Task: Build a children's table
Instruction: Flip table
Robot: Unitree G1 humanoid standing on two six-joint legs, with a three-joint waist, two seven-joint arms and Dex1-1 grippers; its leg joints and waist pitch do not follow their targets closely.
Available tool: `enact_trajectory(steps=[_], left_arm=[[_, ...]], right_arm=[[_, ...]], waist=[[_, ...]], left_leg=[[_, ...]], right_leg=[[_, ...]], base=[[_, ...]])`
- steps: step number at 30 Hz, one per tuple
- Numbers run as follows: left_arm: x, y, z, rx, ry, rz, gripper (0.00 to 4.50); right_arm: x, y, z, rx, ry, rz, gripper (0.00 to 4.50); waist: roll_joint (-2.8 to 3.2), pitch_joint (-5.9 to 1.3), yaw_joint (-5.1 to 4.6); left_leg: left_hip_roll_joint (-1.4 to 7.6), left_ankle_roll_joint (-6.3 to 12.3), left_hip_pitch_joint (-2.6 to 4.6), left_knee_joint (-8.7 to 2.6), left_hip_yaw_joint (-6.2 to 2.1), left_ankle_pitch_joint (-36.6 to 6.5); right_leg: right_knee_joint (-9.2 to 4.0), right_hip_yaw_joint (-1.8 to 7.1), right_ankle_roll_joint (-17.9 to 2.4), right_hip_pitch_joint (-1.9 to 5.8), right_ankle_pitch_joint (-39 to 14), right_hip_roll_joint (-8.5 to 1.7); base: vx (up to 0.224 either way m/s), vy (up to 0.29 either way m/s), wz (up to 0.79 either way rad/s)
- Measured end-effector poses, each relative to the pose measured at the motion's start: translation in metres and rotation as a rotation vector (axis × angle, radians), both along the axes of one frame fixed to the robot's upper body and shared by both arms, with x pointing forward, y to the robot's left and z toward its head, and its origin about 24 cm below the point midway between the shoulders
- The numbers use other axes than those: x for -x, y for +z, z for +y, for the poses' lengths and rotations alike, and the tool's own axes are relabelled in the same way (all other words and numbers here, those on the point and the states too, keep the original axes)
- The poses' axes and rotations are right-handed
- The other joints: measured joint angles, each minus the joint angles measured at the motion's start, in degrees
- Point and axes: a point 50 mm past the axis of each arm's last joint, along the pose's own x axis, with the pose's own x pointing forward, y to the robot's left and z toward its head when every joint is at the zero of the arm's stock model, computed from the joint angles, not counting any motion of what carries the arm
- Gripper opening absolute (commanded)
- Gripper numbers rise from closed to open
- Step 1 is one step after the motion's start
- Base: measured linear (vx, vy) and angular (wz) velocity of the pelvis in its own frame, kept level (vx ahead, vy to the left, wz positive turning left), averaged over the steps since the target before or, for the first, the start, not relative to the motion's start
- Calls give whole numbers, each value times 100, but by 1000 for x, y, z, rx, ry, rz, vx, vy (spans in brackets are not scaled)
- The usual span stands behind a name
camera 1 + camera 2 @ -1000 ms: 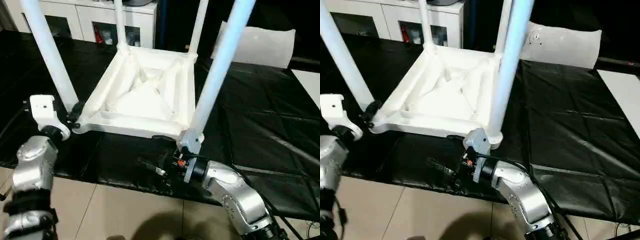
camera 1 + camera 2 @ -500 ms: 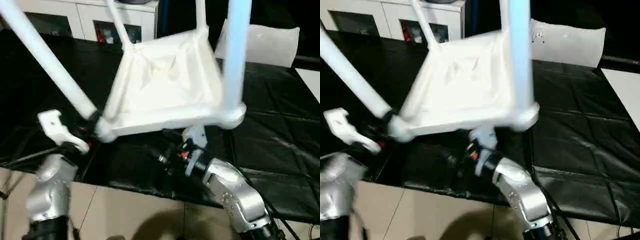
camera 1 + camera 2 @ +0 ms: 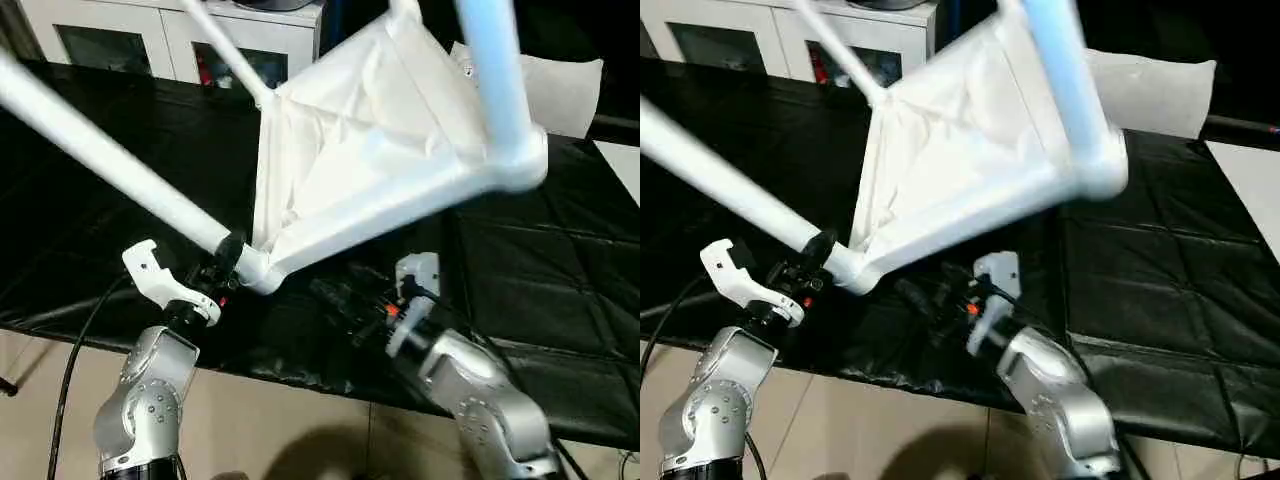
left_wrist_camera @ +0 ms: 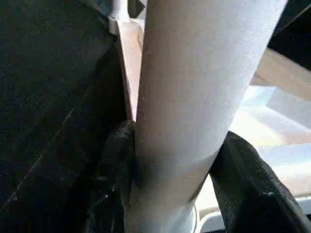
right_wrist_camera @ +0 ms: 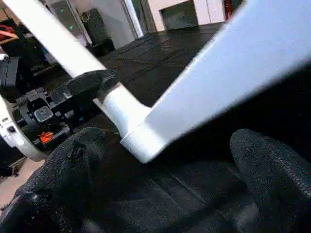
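Above black sheeting, left tool pinches tilted table's leg (right tool spread).

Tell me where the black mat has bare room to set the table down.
Free: the black mat to the right of the tilted table, up to the white sheet; also the strip between the cabinet and the slanting leg. Crowded: the near edge, where the left gripper clamps that leg and the open right gripper hovers under the raised top.
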Motion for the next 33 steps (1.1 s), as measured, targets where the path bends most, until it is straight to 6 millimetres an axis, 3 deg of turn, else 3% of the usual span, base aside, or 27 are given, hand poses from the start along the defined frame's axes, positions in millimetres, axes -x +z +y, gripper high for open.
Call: enact_trajectory(steps=[7,16,21,22,33], left_arm=[[1,2,-3,-19,-8,2,197],[2,3,-6,-23,-21,6,197],[3,3,-6,-26,-25,5,197],[3,3,-7,-27,-26,5,197],[3,4,-14,-85,-53,-3,197]], right_arm=[[-17,13,-9,-100,-177,-5,450],[-51,25,-1,-223,-305,45,450],[-60,31,-2,-316,-329,63,450],[-62,32,-2,-344,-330,70,422],[-72,26,-3,-485,-398,160,332]], waist=[[-4,-4,-16],[-5,-4,-9],[-6,-4,-11],[-6,-4,-13],[-6,-4,-21]], left_leg=[[-1,-8,1,-15,0,5],[-3,-16,1,-21,2,15],[-3,-14,-1,-23,3,16],[-3,-6,-1,-23,3,20],[-3,-5,-1,-23,8,22]], right_leg=[[-3,2,5,-2,1,2],[1,6,5,-5,1,3],[2,7,4,-6,1,3],[2,7,3,-6,2,3],[5,8,-12,-8,11,3]], base=[[0,0,0],[0,0,0],[0,0,0],[0,0,0],[0,0,0]])
